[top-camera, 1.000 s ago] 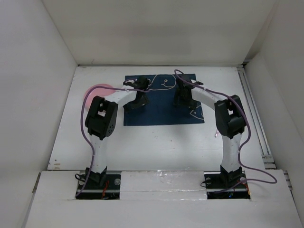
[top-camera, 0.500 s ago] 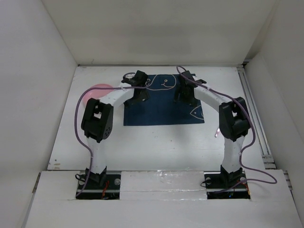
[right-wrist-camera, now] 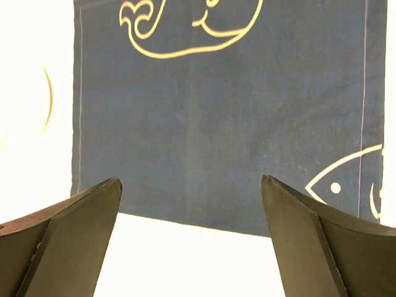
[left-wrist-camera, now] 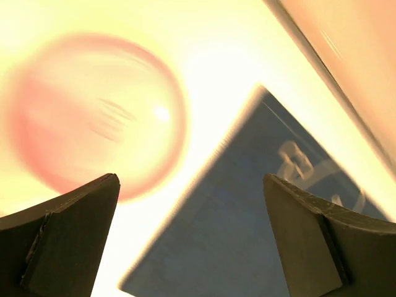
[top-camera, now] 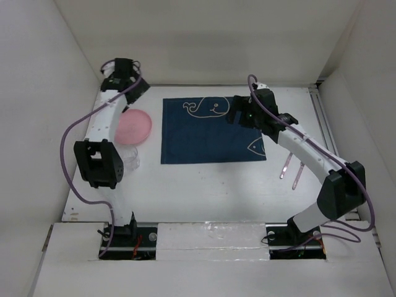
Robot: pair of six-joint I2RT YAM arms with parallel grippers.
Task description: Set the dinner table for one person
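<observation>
The white dinner table (top-camera: 204,185) carries a navy placemat (top-camera: 210,130) with white fish drawings at its middle. A pink plate (top-camera: 133,127) lies just left of the placemat, and a clear glass (top-camera: 129,158) stands in front of the plate. Two pieces of cutlery (top-camera: 294,170) lie right of the placemat. My left gripper (top-camera: 121,79) is raised near the far left corner; it is open and empty (left-wrist-camera: 190,179) above the plate (left-wrist-camera: 93,117) and the placemat corner (left-wrist-camera: 247,235). My right gripper (top-camera: 238,116) is open and empty (right-wrist-camera: 191,179) above the placemat (right-wrist-camera: 216,111).
White walls enclose the table on the left, back and right. A rail (top-camera: 331,148) runs along the table's right edge. Both arm bases sit at the near edge.
My left arm swung from the placemat to the far left corner, uncovering the plate and glass. My right arm stretched out and its gripper shifted slightly, uncovering the cutlery.
</observation>
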